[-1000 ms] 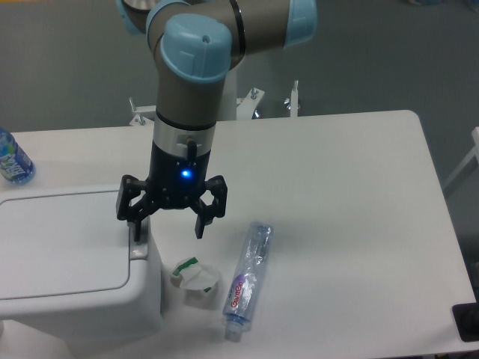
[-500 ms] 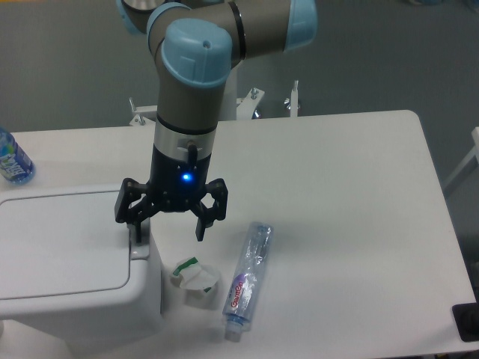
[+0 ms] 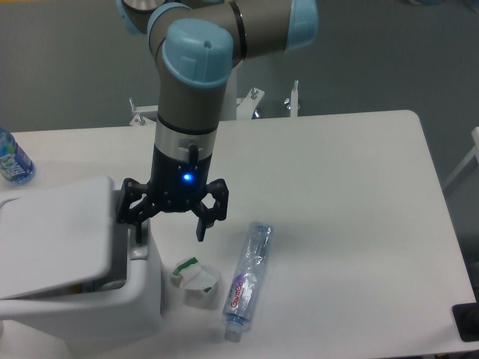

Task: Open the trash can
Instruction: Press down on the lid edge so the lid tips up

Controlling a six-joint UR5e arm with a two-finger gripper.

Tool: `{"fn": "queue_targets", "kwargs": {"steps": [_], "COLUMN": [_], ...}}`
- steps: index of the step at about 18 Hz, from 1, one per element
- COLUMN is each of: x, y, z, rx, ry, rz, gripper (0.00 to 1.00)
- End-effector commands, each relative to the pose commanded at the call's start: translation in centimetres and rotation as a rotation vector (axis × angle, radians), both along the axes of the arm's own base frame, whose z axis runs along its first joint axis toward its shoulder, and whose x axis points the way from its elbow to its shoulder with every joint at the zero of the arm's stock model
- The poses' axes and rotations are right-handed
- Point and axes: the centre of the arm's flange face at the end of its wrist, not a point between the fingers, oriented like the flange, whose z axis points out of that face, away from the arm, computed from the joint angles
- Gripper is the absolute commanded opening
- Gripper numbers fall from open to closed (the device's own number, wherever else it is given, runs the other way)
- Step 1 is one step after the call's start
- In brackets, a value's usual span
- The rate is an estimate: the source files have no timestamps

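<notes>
Trash can [image 3: 75, 299] at lower left of frame, on the bench [image 3: 337, 187]. Lid [image 3: 56, 235] tilted up on its right side, dark gap showing under the raised edge, hinge presumably along the left. Gripper [image 3: 169, 232] just right of the lid, pointing down at a tilt, jaws spread wide and holding nothing. Left finger [image 3: 137, 228] down on the latch ledge at the can's right rim, touching or nearly so; right finger hanging off the can over the bench. Lid edge directly left of the jaws, its long axis running top to bottom of frame. Latch looks released; opening appears partway.
</notes>
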Motion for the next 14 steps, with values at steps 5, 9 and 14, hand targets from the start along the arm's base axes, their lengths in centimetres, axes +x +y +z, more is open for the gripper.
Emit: {"fn": "queue_targets", "kwargs": {"steps": [5, 9, 14], "x": [-6.1, -10.0, -10.4], "y": [-6.4, -11.1, -13.5], "z": [6.5, 8.1, 4.6], "rx": [0.079, 0.0, -0.327], "ry": [0.107, 0.284, 0.429], "rz": [0.115, 0.069, -0.261], "gripper": [1.0, 1.0, 1.0]}}
